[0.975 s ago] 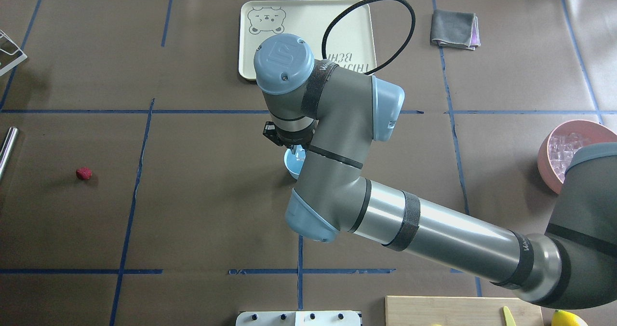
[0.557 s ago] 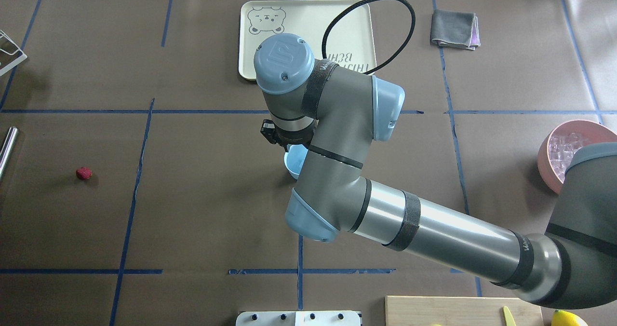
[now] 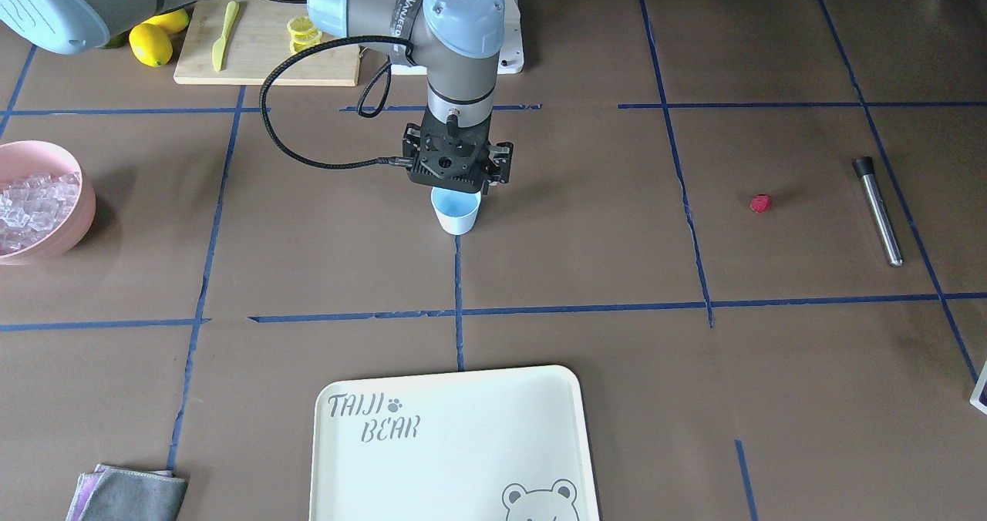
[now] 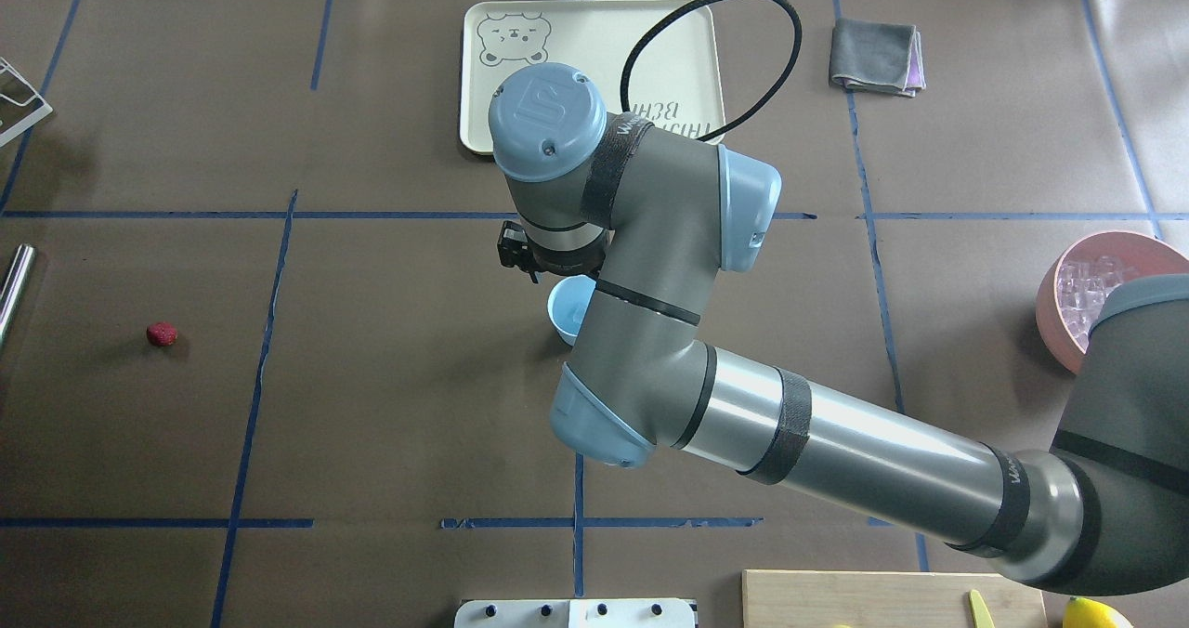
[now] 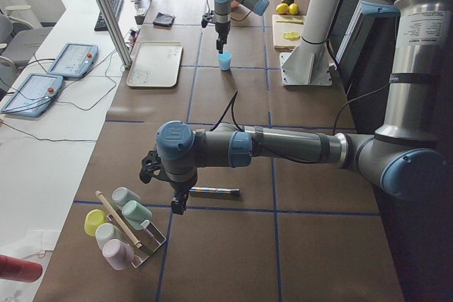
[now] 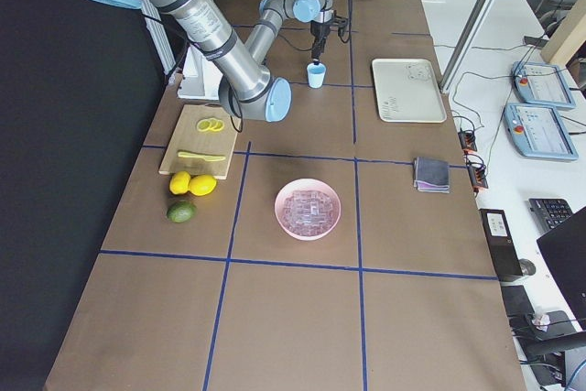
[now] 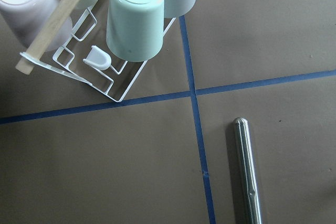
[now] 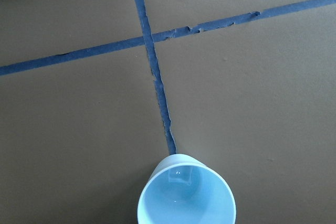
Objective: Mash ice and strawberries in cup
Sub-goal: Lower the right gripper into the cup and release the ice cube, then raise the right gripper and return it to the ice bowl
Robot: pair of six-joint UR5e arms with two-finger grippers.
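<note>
The light-blue cup (image 3: 456, 211) (image 4: 568, 308) stands upright at the table's middle, on a blue tape line. My right gripper (image 3: 456, 176) hangs just above its mouth, open and holding nothing. In the right wrist view the cup (image 8: 186, 196) sits at the bottom edge with only a small clear glint inside. The ice (image 3: 31, 201) (image 6: 309, 208) fills the pink bowl (image 4: 1054, 284). The strawberry (image 3: 760, 203) (image 4: 162, 333) lies alone far off on my left side. My left gripper (image 5: 175, 203) shows only in the exterior left view, holding nothing, and I cannot tell whether it is open or closed.
A steel muddler (image 3: 875, 209) (image 7: 248, 171) lies beyond the strawberry, beside a wire rack of cups (image 5: 124, 228). A cream tray (image 4: 594, 52) and grey cloth (image 4: 875, 55) sit at the far side. A cutting board (image 3: 270, 43) with lemon slices, a knife and lemons (image 3: 150, 43) lie near my base.
My right gripper has opened wider above the cup in the overhead view. More of the cup's mouth now shows.
</note>
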